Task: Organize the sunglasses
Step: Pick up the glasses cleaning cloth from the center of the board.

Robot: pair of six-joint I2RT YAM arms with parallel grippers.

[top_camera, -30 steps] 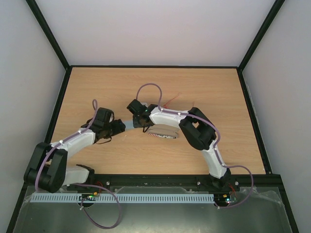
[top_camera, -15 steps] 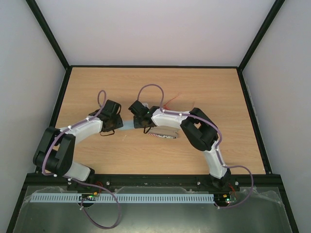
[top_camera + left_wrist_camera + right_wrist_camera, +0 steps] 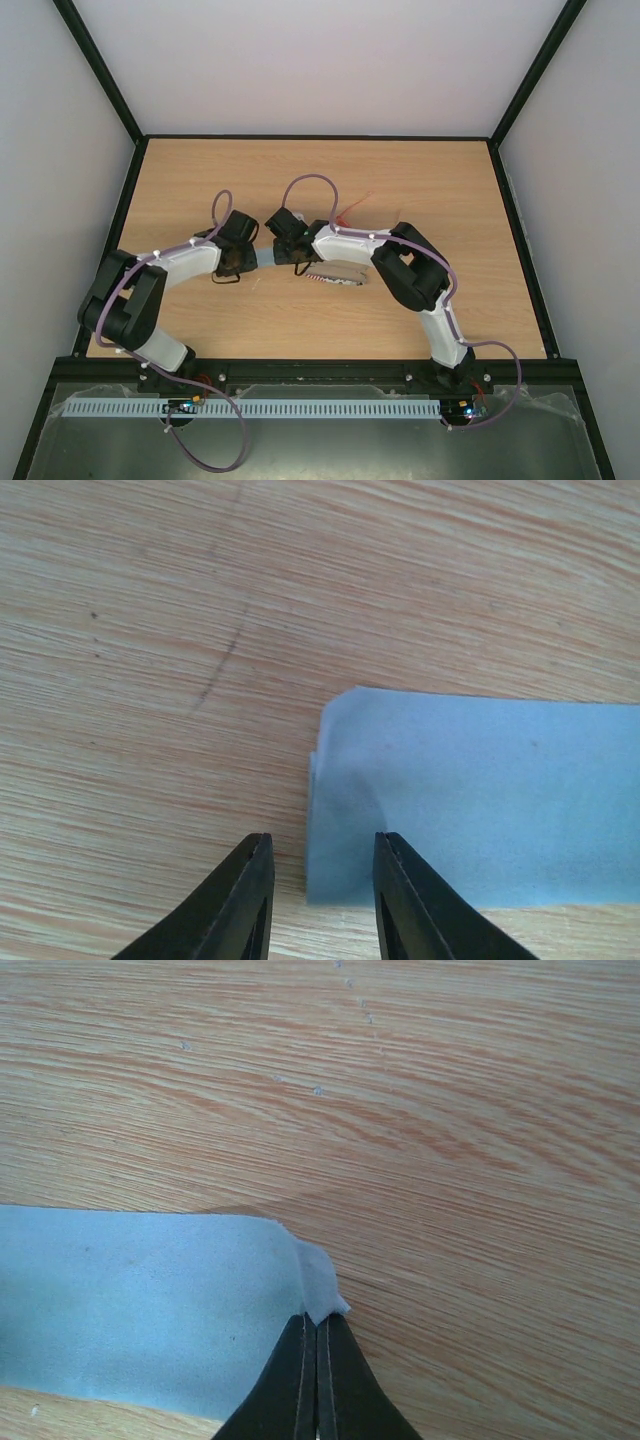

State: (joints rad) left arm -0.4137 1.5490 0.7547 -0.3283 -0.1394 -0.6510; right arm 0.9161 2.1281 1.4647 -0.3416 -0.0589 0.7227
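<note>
A wooden desk (image 3: 430,180) is seen carrying everything. At its middle a light blue cloth (image 3: 480,790) is laid flat, and both arms are bent in toward it. A flag-patterned case (image 3: 335,277) is placed just right of the cloth, partly hidden under the right arm (image 3: 400,265). The sunglasses (image 3: 355,203) are found beyond the cloth and to its right, only thin red wire being visible. At the cloth's left end the left gripper (image 3: 322,845) is held low, jaws parted narrowly astride a corner; contact cannot be told. At its right end a lifted corner is pinched by the right gripper (image 3: 318,1325), jaws pressed together.
</note>
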